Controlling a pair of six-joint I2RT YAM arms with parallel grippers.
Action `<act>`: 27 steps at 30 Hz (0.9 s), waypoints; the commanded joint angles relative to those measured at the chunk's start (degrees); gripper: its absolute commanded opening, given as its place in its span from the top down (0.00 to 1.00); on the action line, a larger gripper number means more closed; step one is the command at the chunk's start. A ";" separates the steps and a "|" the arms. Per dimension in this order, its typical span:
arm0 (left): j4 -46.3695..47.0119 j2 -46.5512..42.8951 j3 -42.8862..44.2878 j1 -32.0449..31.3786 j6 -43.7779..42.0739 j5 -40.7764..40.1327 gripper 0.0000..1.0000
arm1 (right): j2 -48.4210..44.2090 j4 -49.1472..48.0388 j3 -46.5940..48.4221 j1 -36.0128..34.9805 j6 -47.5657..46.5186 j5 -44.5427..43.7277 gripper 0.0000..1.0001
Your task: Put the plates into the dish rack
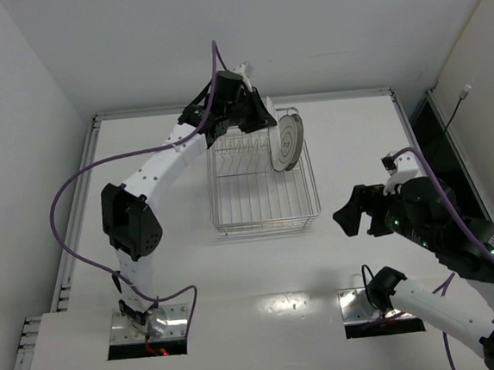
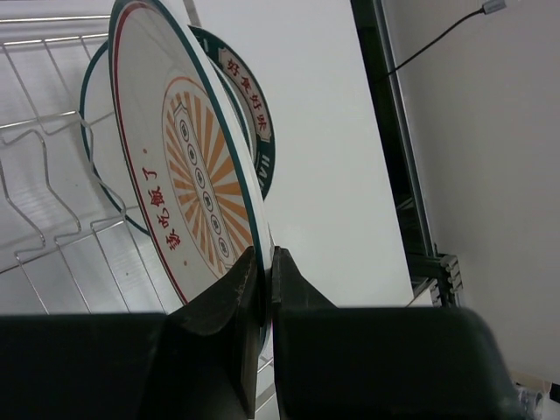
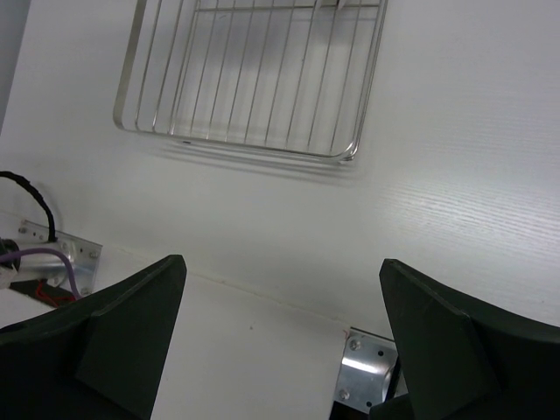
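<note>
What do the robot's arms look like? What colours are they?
The left arm and right arm are white tubes with chunky black joints. A thin purple cable loops along each one. The left gripper and right gripper each have two flat black fingers. Tiny green lights glow on the right arm.

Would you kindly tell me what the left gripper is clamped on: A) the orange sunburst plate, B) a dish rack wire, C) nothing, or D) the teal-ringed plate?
A: the left wrist view shows the left gripper shut on the rim of the orange sunburst plate, with the teal-ringed plate behind it.
</note>
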State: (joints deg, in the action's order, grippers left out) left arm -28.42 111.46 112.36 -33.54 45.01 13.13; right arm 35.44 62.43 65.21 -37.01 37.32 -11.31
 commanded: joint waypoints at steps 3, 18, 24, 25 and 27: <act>6.19 0.07 -1.43 -0.56 1.48 -3.01 1.00 | -0.28 0.93 -0.26 -0.34 -0.14 0.59 0.09; 6.45 3.23 -6.62 -0.56 3.24 -6.53 1.00 | -1.34 4.19 2.81 -0.34 0.91 1.73 0.08; 5.13 3.24 -5.67 -0.56 5.25 -6.63 0.56 | -0.20 5.24 3.87 -0.34 0.91 2.78 0.08; 5.13 2.63 -5.13 -0.56 5.26 -6.62 0.43 | -0.20 5.24 3.87 -0.34 0.91 2.79 0.08; 4.52 2.10 -3.20 -0.56 5.26 -6.01 0.32 | 0.33 5.77 4.48 -0.34 0.91 2.79 0.08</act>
State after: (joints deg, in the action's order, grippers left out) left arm -24.73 114.65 105.67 -33.71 49.32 6.61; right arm 34.70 67.99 67.20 -37.01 37.71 -9.43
